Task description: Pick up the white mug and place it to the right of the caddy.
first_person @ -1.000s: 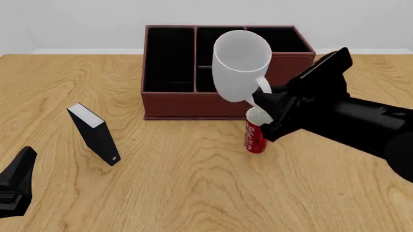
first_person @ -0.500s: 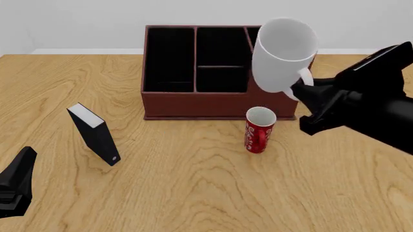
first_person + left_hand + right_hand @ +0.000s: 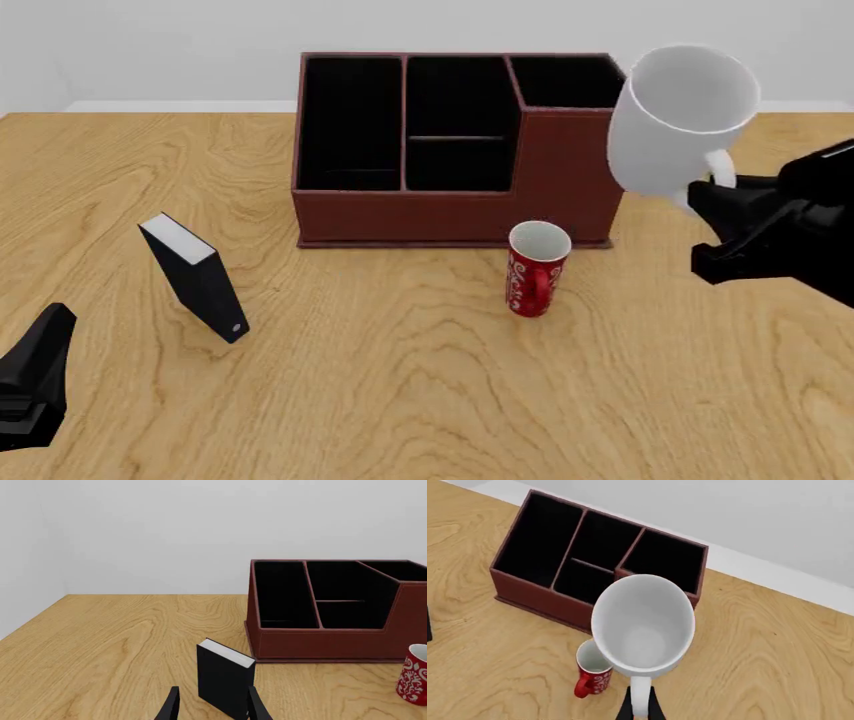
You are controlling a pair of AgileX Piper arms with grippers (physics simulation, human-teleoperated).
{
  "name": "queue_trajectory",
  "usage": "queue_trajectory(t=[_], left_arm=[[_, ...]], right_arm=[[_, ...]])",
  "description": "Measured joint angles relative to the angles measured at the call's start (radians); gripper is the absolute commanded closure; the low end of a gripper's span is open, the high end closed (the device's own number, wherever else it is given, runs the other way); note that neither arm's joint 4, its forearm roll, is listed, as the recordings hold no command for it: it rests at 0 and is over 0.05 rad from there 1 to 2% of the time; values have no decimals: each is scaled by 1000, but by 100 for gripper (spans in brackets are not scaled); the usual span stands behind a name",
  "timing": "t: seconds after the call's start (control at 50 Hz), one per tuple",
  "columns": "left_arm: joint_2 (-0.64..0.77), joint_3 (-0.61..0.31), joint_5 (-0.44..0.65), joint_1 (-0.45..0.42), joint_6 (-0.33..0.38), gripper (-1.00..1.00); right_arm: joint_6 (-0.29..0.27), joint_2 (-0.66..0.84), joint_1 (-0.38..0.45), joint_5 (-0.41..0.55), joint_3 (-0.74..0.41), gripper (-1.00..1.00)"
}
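My right gripper [image 3: 710,192] is shut on the handle of the white mug [image 3: 678,120] and holds it in the air, tilted, over the caddy's right end. In the right wrist view the white mug [image 3: 644,625] opens toward the camera, its handle between the fingertips [image 3: 626,709]. The caddy [image 3: 454,215] is a dark red-brown box with black compartments at the table's middle back; it also shows in the left wrist view [image 3: 333,640] and the right wrist view [image 3: 534,592]. My left gripper [image 3: 212,711] is open and empty, low at the front left.
A slim red mug [image 3: 537,269] with white lettering stands upright just in front of the caddy's right part. A small black book-like box [image 3: 198,278] with a white edge stands at the left, right ahead of my left gripper in its wrist view [image 3: 225,677].
My right arm has carried the white mug to the right, from over the caddy's middle to over its right end. The left arm has not moved.
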Motion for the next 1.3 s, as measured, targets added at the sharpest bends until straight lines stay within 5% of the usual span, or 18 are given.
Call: queue_trajectory(t=[0.68, 1.3], left_arm=[[0, 0, 0, 0, 0, -100], [0, 0, 0, 0, 0, -100]], right_arm=[[-5, -81, -252, 53, 11, 100], [5, 82, -374, -42, -68, 100]])
